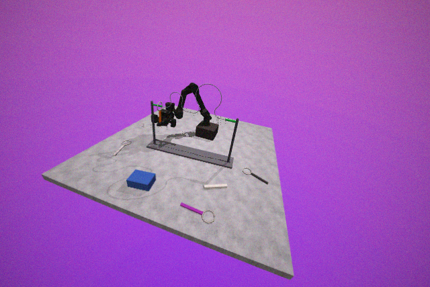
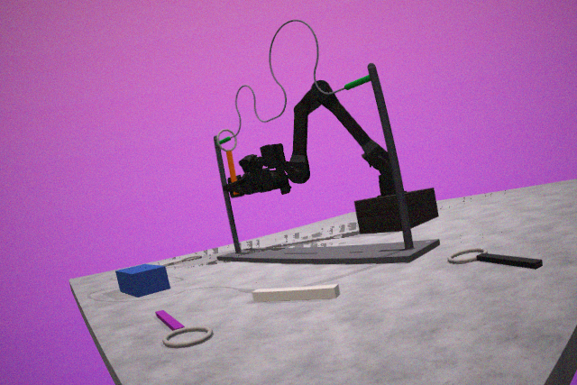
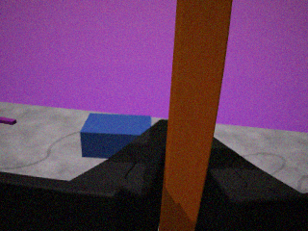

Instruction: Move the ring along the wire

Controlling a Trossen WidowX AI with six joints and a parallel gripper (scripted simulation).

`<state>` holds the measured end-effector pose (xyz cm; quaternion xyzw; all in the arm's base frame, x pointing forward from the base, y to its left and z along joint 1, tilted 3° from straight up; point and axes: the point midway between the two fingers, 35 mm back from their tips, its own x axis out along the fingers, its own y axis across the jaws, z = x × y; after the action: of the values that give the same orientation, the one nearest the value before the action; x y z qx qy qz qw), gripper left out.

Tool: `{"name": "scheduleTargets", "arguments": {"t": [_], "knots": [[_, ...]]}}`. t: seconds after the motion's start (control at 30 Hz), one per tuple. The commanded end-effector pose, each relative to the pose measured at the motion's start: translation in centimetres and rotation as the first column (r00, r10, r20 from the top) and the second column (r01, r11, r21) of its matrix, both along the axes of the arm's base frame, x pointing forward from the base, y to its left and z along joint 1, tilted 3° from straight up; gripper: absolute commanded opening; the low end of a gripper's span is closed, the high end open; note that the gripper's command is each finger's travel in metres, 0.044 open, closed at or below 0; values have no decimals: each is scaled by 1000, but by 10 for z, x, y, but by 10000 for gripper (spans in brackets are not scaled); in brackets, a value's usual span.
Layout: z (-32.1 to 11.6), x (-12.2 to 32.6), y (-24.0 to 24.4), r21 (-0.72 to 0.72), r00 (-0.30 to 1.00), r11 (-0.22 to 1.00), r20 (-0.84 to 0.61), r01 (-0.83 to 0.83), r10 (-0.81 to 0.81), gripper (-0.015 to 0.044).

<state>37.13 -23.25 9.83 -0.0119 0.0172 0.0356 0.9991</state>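
Observation:
The pale ring (image 1: 159, 102) (image 2: 236, 141) is around the green part (image 1: 155, 105) (image 2: 225, 140) beside the left post (image 1: 153, 127) (image 2: 230, 222). In the exterior view the wire passes near the middle of the ring's opening. The orange handle (image 1: 160, 115) (image 2: 231, 165) (image 3: 196, 91) points down, nearly upright. My gripper (image 1: 160, 121) (image 2: 234, 187) (image 3: 173, 131) is shut on the handle's lower part, below the wire. The thin grey wire (image 1: 221, 97) (image 2: 294, 20) loops up and down towards the other green part (image 1: 230, 120) (image 2: 358, 82) at the right post (image 1: 233, 141) (image 2: 387, 114).
The base bar (image 1: 194, 153) (image 2: 325, 253) joins the posts. A blue block (image 1: 140, 179) (image 2: 143, 280) (image 3: 115, 136), a cream bar (image 1: 215, 186) (image 2: 296, 293), a purple handle (image 1: 191, 208) (image 2: 169, 320) with a ring and a black handle (image 1: 259, 178) (image 2: 510, 261) with a ring lie on the table.

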Motion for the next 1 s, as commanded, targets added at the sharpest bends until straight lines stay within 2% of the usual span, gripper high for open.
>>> {"name": "scheduleTargets", "arguments": {"t": [0.0, 0.97], "knots": [[2, 0, 0, 9, 1000, 1000, -4, 5, -5, -150], [2, -1, 10, 10, 1000, 1000, -4, 5, -5, -150]]}}
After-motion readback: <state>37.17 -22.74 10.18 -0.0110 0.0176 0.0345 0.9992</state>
